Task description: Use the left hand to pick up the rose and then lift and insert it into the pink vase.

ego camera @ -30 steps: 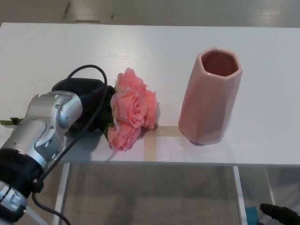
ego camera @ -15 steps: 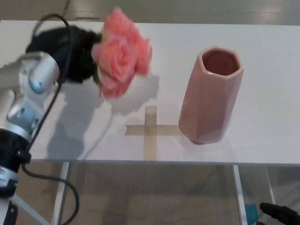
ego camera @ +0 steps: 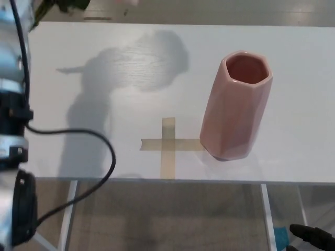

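The left hand was out of frame beyond 11 o'clock; only its forearm (ego camera: 13, 104) showed, so I could not tell its grip. Of the rose (ego camera: 125, 1) I saw leaves and a stem at the top left and a pink sliver at the top edge, near 12 o'clock, high above the table (ego camera: 78, 47). I judged the pickup and lift done and the insertion outstanding. The pink vase (ego camera: 235, 107) stood upright and empty at 3 o'clock, just beside a tape cross (ego camera: 167, 144). The right hand (ego camera: 314, 238) sat low at 5 o'clock, its state unclear.
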